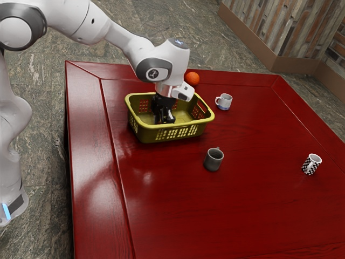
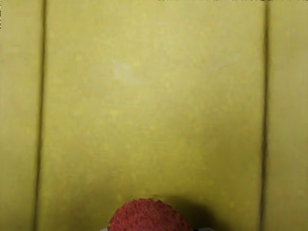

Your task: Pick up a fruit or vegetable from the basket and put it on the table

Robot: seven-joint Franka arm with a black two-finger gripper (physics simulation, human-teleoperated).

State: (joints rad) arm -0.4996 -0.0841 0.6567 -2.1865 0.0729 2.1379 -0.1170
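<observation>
My gripper reaches down inside the yellow-green basket, below the rim; how it stands there is too dark to make out. In the wrist view a red, bumpy, rounded fruit is at the lower edge, directly under my hand, with a dark shadow beside it. Behind it spreads the basket's yellow floor, crossed by two dark lines. Whether the fruit touches that floor cannot be told.
An orange lies on the red table behind the basket. A white-and-blue mug stands near it, a grey mug in front of the basket, and a checkered mug toward the exterior view's right.
</observation>
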